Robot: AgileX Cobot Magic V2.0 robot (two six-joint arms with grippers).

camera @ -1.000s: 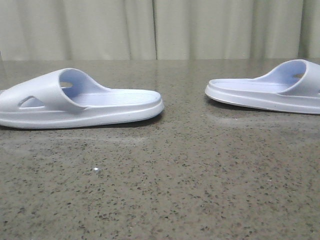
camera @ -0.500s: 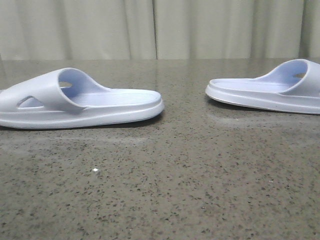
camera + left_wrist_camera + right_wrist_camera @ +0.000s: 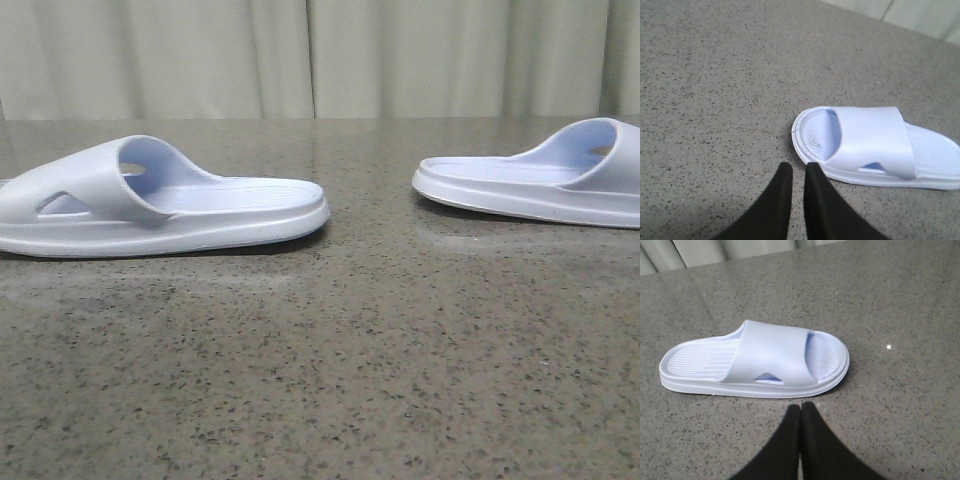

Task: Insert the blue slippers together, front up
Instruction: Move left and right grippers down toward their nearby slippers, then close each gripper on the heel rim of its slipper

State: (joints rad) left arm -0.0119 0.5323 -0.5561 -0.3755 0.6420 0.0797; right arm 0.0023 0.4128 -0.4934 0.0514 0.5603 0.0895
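Note:
Two pale blue slippers lie sole-down and apart on the speckled stone table. The left slipper [image 3: 160, 205] has its strap at the left; the right slipper [image 3: 540, 180] has its strap at the right edge. Neither gripper shows in the front view. In the left wrist view my left gripper [image 3: 798, 169] hovers just short of the left slipper's [image 3: 875, 142] toe rim, fingers almost together with a thin slit, holding nothing. In the right wrist view my right gripper [image 3: 801, 407] is shut and empty, just short of the right slipper's [image 3: 760, 362] side.
The table [image 3: 330, 380] is dark grey speckled stone. Pale curtains [image 3: 320, 55] hang behind its far edge. A small bright speck [image 3: 888, 346] lies on the table beside the right slipper.
The slippers have stayed in place. A small bright speck on the table at the front left no longer shows.

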